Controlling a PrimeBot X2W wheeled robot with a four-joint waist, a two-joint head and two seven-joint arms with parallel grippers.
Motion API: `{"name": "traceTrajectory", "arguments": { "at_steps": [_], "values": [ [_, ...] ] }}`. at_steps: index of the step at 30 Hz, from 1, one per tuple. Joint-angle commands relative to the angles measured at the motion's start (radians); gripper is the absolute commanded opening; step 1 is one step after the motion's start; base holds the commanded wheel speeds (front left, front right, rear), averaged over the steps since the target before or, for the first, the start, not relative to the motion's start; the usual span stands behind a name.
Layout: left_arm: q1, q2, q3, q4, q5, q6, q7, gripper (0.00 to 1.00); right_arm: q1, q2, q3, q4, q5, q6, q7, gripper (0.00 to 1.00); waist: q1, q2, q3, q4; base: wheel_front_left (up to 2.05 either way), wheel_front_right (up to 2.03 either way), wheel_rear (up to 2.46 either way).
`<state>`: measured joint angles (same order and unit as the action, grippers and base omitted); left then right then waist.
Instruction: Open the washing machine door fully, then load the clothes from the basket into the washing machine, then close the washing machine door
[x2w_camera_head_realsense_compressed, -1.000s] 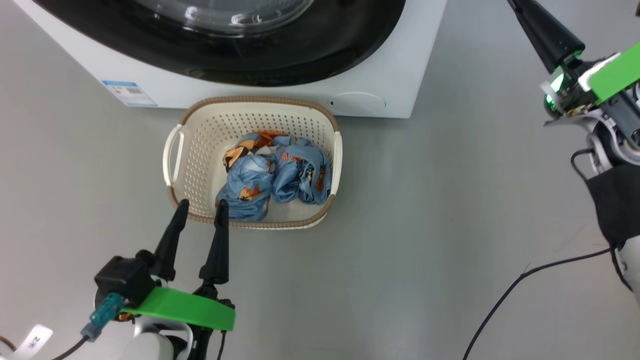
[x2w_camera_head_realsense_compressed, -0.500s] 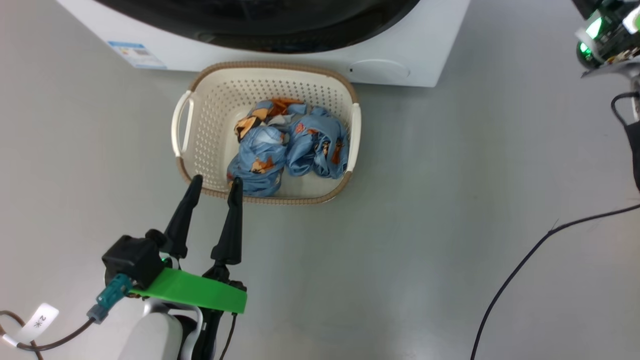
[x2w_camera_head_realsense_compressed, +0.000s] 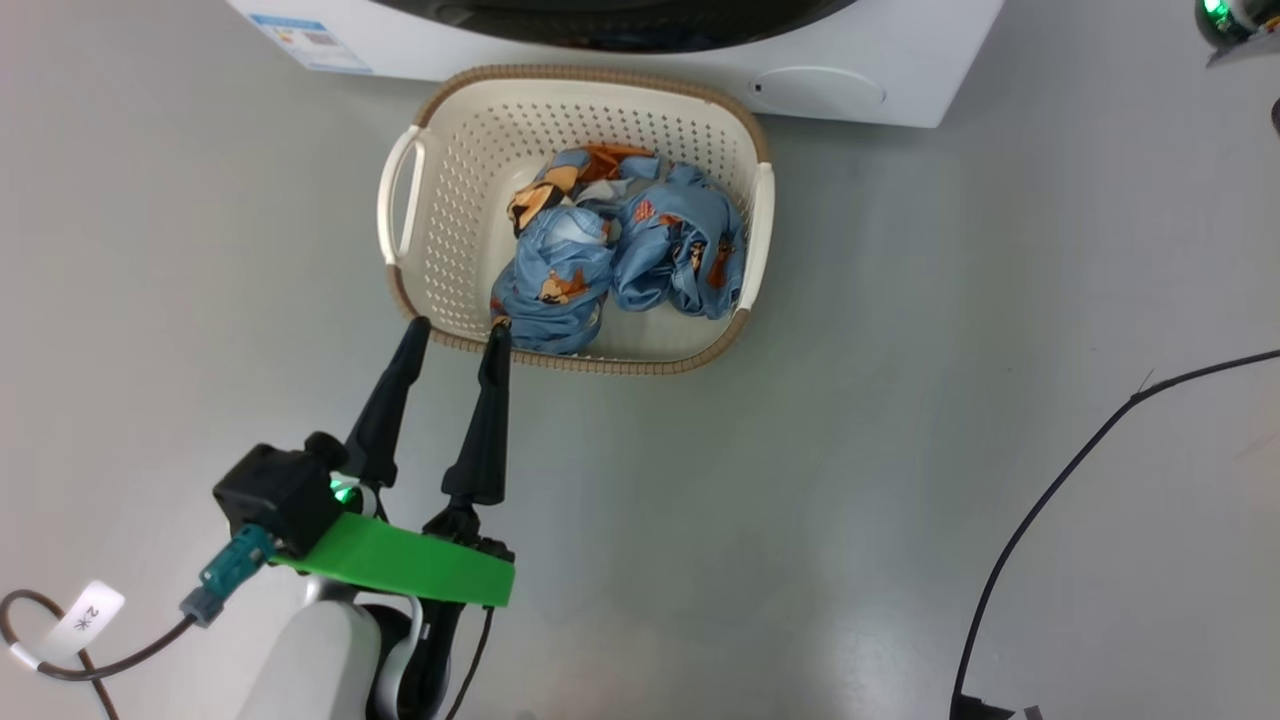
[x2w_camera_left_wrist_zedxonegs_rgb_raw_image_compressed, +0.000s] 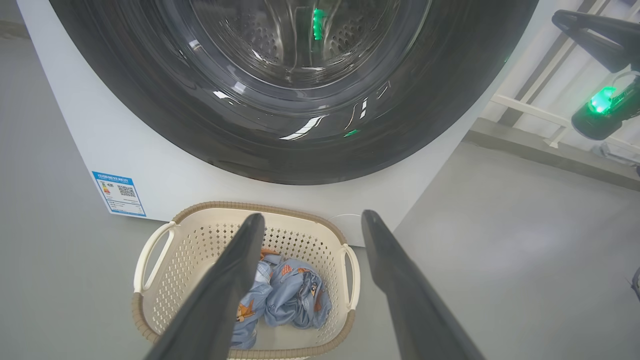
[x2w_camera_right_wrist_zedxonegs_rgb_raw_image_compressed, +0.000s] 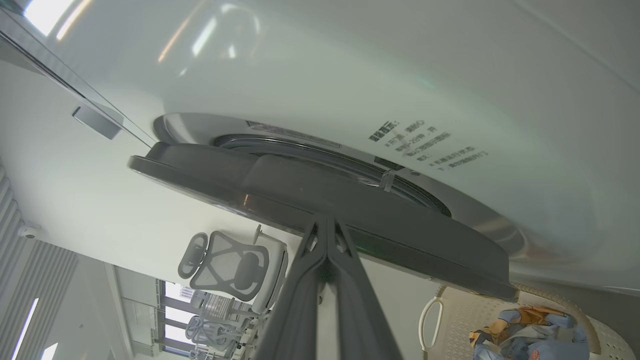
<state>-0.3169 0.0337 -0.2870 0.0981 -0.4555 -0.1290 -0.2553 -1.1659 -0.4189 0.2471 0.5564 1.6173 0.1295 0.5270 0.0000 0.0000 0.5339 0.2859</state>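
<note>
Washing machine door (x2w_camera_right_wrist_zedxonegs_rgb_raw_image_compressed: 320, 195) stands slightly ajar right at the tips of the right gripper (x2w_camera_right_wrist_zedxonegs_rgb_raw_image_compressed: 327, 220), whose fingers are pressed together on nothing, against the rim's edge. The head view has swung since a second ago, sliding the washing machine (x2w_camera_head_realsense_compressed: 900, 40) toward its top. The left gripper (x2w_camera_head_realsense_compressed: 458, 330), spread wide and empty, keeps its tips in the air, well above and short of the basket (x2w_camera_head_realsense_compressed: 590, 85) with the clothes (x2w_camera_head_realsense_compressed: 620, 250) in it. Opening has barely begun, I judge, so loading must wait.

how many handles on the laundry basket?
2. One handle on the left side of the basket in the head view, the other on its right side. None seems hidden.
</note>
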Motion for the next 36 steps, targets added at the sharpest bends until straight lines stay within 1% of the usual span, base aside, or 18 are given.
{"name": "traceTrajectory", "arguments": {
  "at_steps": [1, 18, 36],
  "values": [
    [-0.011, 0.017, 0.024, -0.028, -0.005, 0.001, -0.006, 1.00, -0.016, 0.004, 0.007, -0.020, -0.012, 0.001, 0.006, 0.00, 0.0000, 0.0000, 0.013, 0.011, 0.00, 0.00, 0.00],
    [-0.045, 0.017, -0.019, -0.054, -0.036, 0.012, -0.006, 1.00, -0.183, 0.006, 0.030, 0.039, -0.071, 0.001, 0.017, 0.00, 0.0000, 0.0000, 0.087, 0.059, 0.00, 0.00, 0.00],
    [-0.058, 0.017, -0.035, -0.063, -0.060, 0.022, -0.006, 1.00, -0.223, 0.013, 0.069, 0.066, -0.091, 0.001, 0.034, 0.00, 0.0000, 0.0000, 0.101, 0.080, 0.00, 0.00, 0.00]
  ]
}}
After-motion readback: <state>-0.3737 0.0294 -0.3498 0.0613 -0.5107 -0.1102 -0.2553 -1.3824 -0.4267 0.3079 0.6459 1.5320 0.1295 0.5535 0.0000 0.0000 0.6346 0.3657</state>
